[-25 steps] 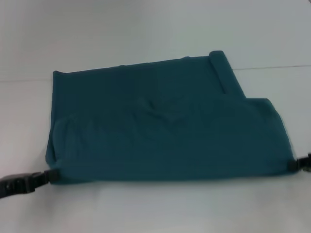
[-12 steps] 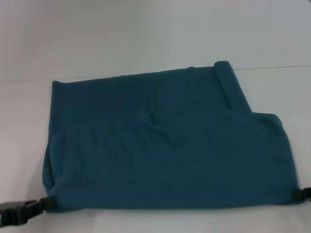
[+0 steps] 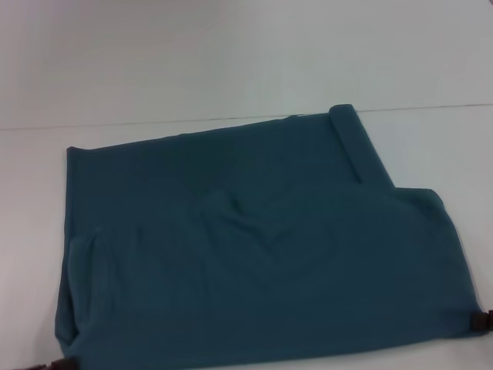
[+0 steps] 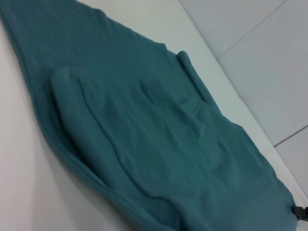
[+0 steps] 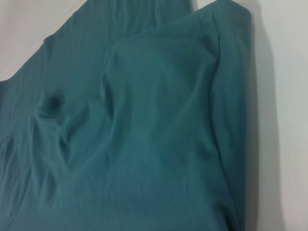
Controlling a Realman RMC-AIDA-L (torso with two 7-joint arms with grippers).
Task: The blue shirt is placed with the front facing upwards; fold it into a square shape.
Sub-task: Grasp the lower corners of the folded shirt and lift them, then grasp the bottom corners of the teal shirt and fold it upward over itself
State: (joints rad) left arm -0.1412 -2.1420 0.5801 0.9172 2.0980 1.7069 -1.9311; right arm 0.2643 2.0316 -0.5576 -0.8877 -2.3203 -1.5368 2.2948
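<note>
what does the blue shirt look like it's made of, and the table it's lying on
The blue shirt looks like soft matte knit, probably cotton jersey: it takes rounded folds and shallow wrinkles with no sheen. The table looks hard, smooth and pale, perhaps laminate or painted board, with one thin seam line; its exact material is unclear.

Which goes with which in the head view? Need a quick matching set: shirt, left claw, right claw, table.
Things:
1. shirt
2. left claw
3. right claw
4. table

Places or states:
A. at the shirt's near right corner
B. pale surface under everything
C. dark teal, partly folded, creased in the middle
D. at the shirt's near left corner, barely in view

Pairs: 1-C, 2-D, 3-A, 4-B
</note>
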